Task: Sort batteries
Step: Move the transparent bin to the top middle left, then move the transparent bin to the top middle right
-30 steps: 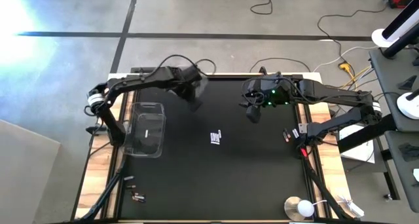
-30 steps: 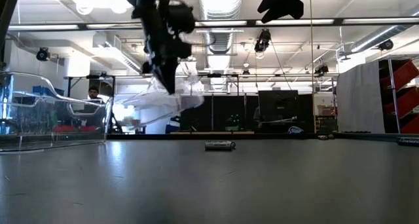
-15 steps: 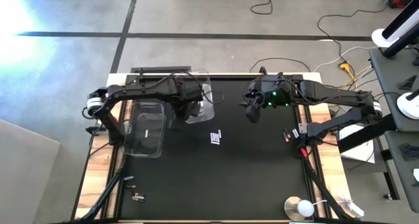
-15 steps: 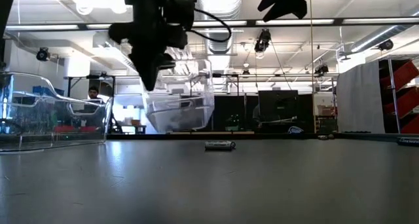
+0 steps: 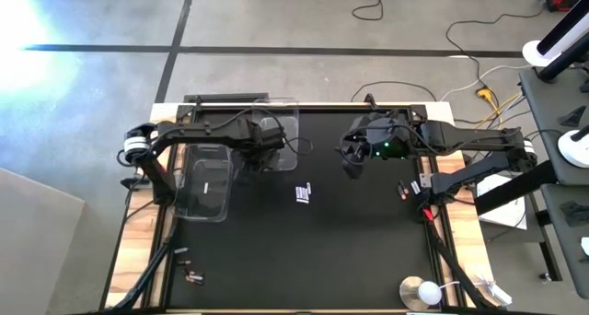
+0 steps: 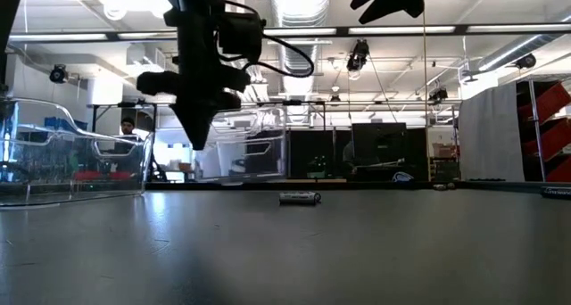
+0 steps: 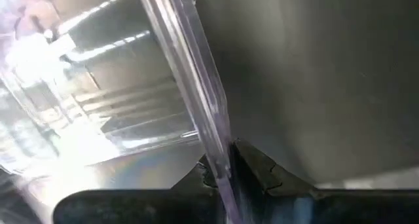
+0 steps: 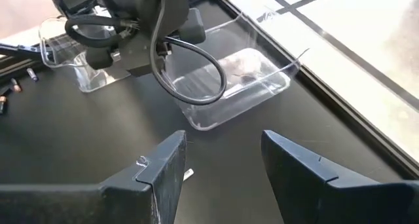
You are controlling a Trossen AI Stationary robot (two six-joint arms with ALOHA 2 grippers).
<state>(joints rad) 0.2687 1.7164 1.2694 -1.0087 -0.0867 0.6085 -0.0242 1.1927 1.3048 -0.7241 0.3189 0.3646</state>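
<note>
My left gripper (image 5: pixel 260 156) is shut on a clear plastic bin (image 5: pixel 283 135), far left of the table's middle. The bin is upright, its base low over the black mat (image 6: pixel 250 153). A second clear bin (image 5: pixel 204 181) stands on the mat at the left. Silver-white batteries (image 5: pixel 303 193) lie at the middle of the mat. Dark batteries (image 5: pixel 189 274) lie near the front left, and a few more batteries (image 5: pixel 402 191) lie at the right. My right gripper (image 5: pixel 351 166) hangs open, high above the mat, right of the held bin. My left gripper holds the bin's side wall at its rim (image 7: pixel 219 145), on the side toward the table's left. One finger (image 7: pixel 252 168) is on each face of the wall. The fingers come from above, pointing down. The bin hangs level; whether its base touches the mat I cannot tell.
A round white-and-metal disc (image 5: pixel 423 292) sits at the front right corner. Wooden rails and cables run along both sides of the mat. Open mat lies between the silver-white batteries and the near edge.
My left gripper has come down toward the table's near-left while rolling about its own axis, still shut on the bin. The bin has swung from tipped to upright and level, and has sunk close to the mat.
</note>
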